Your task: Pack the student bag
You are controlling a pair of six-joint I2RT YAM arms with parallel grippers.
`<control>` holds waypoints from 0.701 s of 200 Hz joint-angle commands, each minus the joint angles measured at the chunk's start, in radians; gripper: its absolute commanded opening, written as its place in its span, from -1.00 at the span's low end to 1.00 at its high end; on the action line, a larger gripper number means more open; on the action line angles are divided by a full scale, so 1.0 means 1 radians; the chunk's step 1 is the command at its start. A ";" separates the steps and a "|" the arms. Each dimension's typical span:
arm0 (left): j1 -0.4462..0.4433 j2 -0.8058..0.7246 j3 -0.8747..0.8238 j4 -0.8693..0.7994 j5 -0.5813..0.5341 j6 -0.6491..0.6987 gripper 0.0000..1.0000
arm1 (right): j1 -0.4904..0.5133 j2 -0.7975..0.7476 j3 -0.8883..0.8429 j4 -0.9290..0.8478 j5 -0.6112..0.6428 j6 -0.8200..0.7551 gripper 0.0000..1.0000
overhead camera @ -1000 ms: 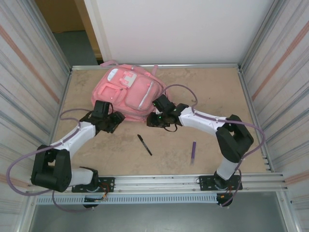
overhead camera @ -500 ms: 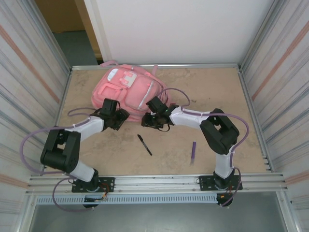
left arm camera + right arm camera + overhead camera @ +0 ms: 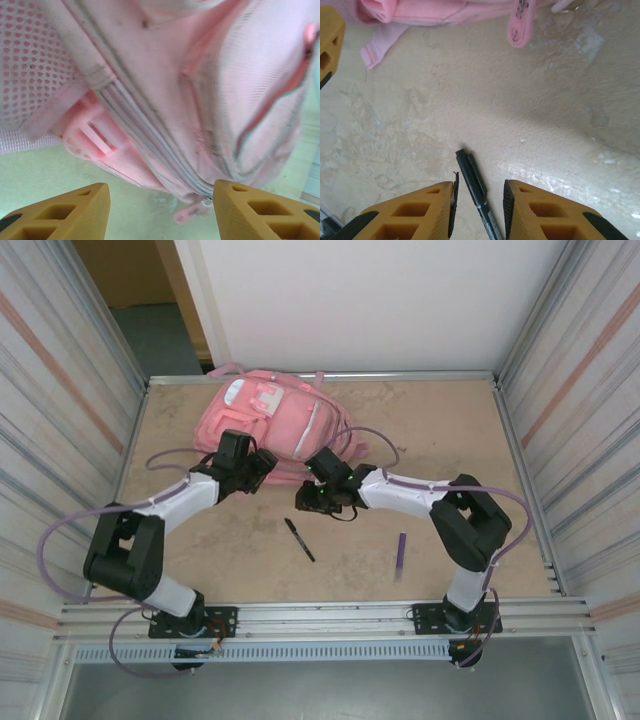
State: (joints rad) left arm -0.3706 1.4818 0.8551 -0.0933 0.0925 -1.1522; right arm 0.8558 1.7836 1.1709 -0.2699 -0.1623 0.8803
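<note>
Student bag (image 3: 270,425): large pink fabric backpack with pale patches. It lies flat on the beige tabletop (image 3: 440,430) at about 11 o'clock from table centre, top end against the far rail. In the left wrist view the bag (image 3: 200,100) fills most of the frame, with a double zip line running diagonally and a mesh side panel (image 3: 35,65) at 10 o'clock.

Left gripper (image 3: 262,466): at the bag's 6 o'clock edge, pointing into it. In its own camera the left gripper (image 3: 160,210) has its jaws wide apart and clamped on nothing. A small pink zip pull (image 3: 190,213) shows low in the gap, and I can't tell whether anything touches.

Right gripper (image 3: 306,500): just off the bag's 5 o'clock corner, over bare table. In the wrist view the right gripper (image 3: 479,200) has its jaws apart with a narrow gap. A slim black pen (image 3: 476,187) shows inside that gap, with a sliver of table visible on both sides, so it is not clamped. A pink strap end (image 3: 375,50) sits at 10 o'clock and a pink pull tab (image 3: 520,27) at 1 o'clock.

The black pen (image 3: 299,539) lies on the table at 6 o'clock from the right gripper, angled roughly 11 to 5.

A purple marker (image 3: 401,552) lies at 3 o'clock from the pen, well apart, nearly parallel to the side rails.
</note>
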 commanded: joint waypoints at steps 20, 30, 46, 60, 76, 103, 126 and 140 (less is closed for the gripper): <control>0.005 0.006 -0.010 -0.004 -0.097 -0.037 0.08 | -0.013 -0.051 -0.005 -0.028 0.031 -0.042 -0.39; 0.008 0.042 -0.007 0.019 -0.071 -0.044 0.07 | -0.017 -0.049 -0.001 -0.031 0.022 -0.041 -0.39; 0.010 0.097 0.001 0.064 -0.051 -0.052 0.04 | -0.019 -0.049 -0.001 -0.023 0.020 -0.041 -0.39; 0.036 0.159 0.039 0.103 -0.036 -0.021 -0.03 | -0.020 -0.048 0.003 -0.023 0.013 -0.042 -0.40; 0.101 0.246 0.151 0.048 0.082 0.048 -0.10 | -0.018 -0.055 0.002 -0.027 0.009 -0.043 -0.40; 0.131 0.277 0.192 0.031 0.127 0.094 -0.39 | -0.017 -0.057 -0.014 -0.024 0.015 -0.051 -0.40; 0.130 0.229 0.153 0.034 0.106 0.111 -1.00 | -0.028 -0.036 -0.001 -0.028 -0.002 -0.041 -0.36; 0.130 0.202 0.133 0.034 0.130 0.109 -1.00 | -0.031 -0.023 0.009 -0.012 -0.002 -0.026 -0.28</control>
State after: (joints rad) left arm -0.2356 1.7451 1.0164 -0.0544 0.1944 -1.0752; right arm 0.8356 1.7535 1.1706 -0.2790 -0.1570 0.8536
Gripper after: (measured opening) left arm 0.049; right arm 0.334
